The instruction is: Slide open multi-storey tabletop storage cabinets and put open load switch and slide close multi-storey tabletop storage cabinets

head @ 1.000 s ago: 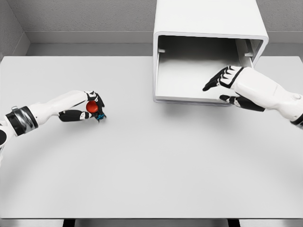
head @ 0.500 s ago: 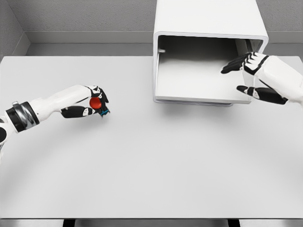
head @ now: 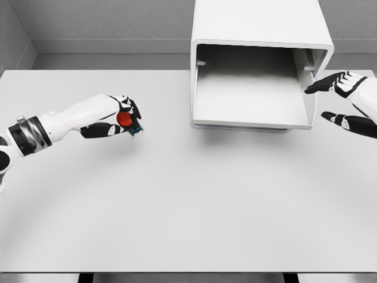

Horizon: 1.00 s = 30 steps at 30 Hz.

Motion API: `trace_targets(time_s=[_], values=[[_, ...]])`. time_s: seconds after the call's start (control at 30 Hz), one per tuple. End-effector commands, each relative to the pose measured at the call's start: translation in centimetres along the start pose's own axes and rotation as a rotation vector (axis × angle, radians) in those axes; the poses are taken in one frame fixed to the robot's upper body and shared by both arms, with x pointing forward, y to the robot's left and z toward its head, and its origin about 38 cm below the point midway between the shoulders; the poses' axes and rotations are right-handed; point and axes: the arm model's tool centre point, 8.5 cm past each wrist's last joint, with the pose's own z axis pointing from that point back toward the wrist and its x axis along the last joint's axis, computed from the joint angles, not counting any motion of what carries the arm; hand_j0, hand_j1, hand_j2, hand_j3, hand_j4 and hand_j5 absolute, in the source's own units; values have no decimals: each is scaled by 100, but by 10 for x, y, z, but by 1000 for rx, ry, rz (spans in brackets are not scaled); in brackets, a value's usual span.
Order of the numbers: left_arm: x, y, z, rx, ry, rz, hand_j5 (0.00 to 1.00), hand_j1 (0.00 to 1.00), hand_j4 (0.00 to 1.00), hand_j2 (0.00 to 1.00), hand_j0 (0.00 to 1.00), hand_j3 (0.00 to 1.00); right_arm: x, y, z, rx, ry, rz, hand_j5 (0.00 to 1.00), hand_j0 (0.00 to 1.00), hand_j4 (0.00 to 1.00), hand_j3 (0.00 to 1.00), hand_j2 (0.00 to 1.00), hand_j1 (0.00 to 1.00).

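Left hand (head: 121,118) is clamped on the red load switch (head: 125,120) above the desk (head: 188,200); right hand (head: 347,100), fingers apart, sits right of the open cabinet (head: 259,35).

My left hand (head: 121,118) is curled around the switch (head: 126,121) — a small thing with a red round part and a bit of blue showing at its lower right. I hold it above the table (head: 188,200), left of the cabinet (head: 259,35). The cabinet is a white box at the table's far edge, its front open and its grey inside bare. Its drawer (head: 253,100) sticks out toward me over the table. My right hand (head: 347,100) hangs just beside the drawer's right front corner, fingers spread and thumb apart — holding nothing, not touching the cabinet as far as I can tell.
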Motion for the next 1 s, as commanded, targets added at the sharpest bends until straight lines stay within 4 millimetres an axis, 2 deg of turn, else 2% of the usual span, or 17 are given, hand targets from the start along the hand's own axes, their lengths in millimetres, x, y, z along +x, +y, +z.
trace_targets(time_s=[0.0, 0.07, 0.27, 0.4, 0.5, 0.67, 0.97], values=[[2, 2, 0, 6, -7, -1, 33, 33, 33, 33, 33, 33, -2, -6, 3, -14, 9, 6, 73, 73, 73, 73, 73, 73], [5, 5, -2, 11, -15, -8, 33, 33, 33, 33, 33, 33, -4, -8, 9, -19, 27, 15, 79, 79, 79, 79, 79, 79], [21, 12, -6, 26, -57, -37, 34, 34, 34, 34, 34, 34, -8, -15, 25, -46, 72, 22, 68, 68, 68, 68, 68, 68], [23, 19, -7, 35, -63, -51, 33, 33, 33, 33, 33, 33, -8, -9, 31, -36, 84, 8, 68, 68, 68, 68, 68, 68], [26, 26, -10, 46, -72, -65, 34, 34, 34, 34, 34, 34, -8, -8, 31, -34, 85, 7, 62, 62, 62, 62, 62, 62], [41, 27, -28, 42, -130, -75, 34, 34, 34, 34, 34, 34, -9, 0, 36, -7, 99, -3, 61, 61, 61, 61, 61, 61], [57, 40, -33, 52, -170, -120, 33, 33, 33, 33, 33, 33, -9, 13, 43, 50, 119, -5, 60, 60, 60, 60, 60, 60]])
